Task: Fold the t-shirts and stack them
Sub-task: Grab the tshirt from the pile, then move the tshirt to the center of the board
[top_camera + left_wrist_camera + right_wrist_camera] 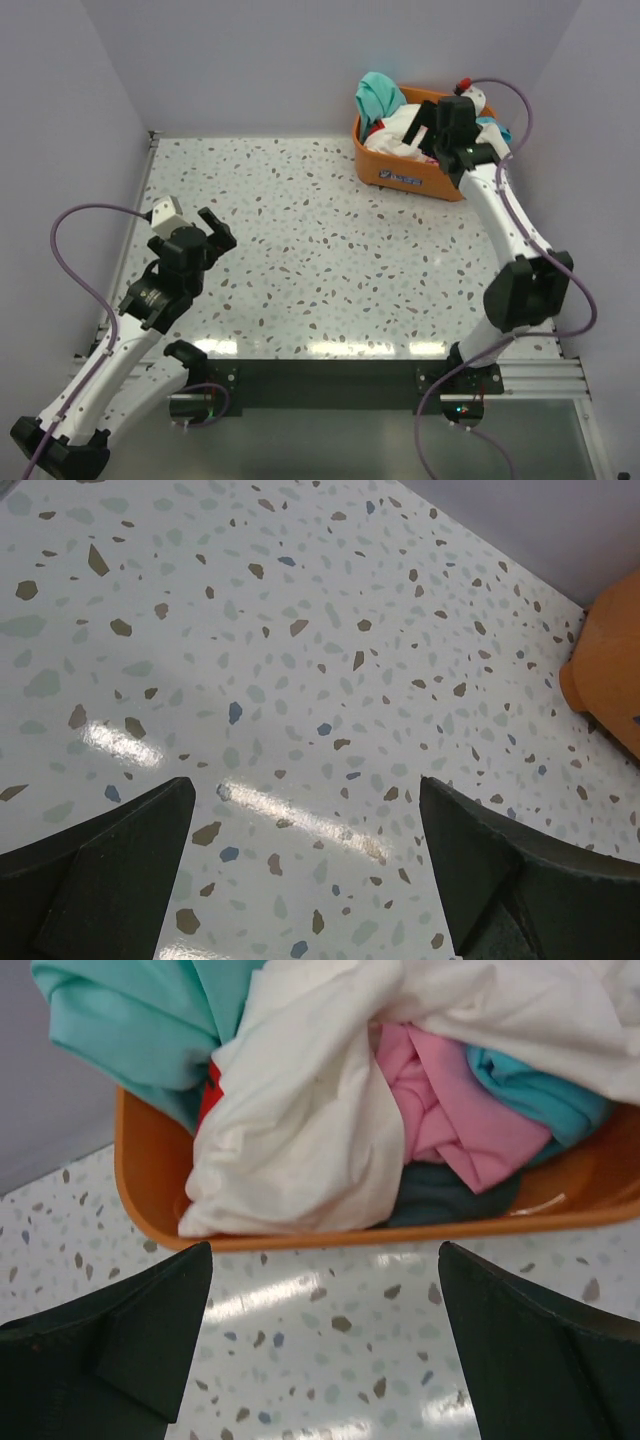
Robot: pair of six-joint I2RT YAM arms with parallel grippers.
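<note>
The t-shirts lie crumpled in an orange basket (400,172) at the back right. A cream-white shirt (300,1110) lies on top, with a bit of red print (208,1090) at its edge. A teal shirt (130,1020) hangs over the basket's left end and shows in the top view (375,95). A pink shirt (450,1100) lies beside a second teal piece (540,1090). My right gripper (325,1340) is open and empty, just in front of the basket's near rim (350,1235); in the top view it (426,135) hovers over the basket. My left gripper (220,230) is open and empty over the bare table at the left.
The speckled white table (300,240) spreads between the arms. Grey walls close the back and both sides. A corner of the orange basket (610,670) shows at the right of the left wrist view, above my open left gripper (305,860). A dark cloth (450,1200) lies low in the basket.
</note>
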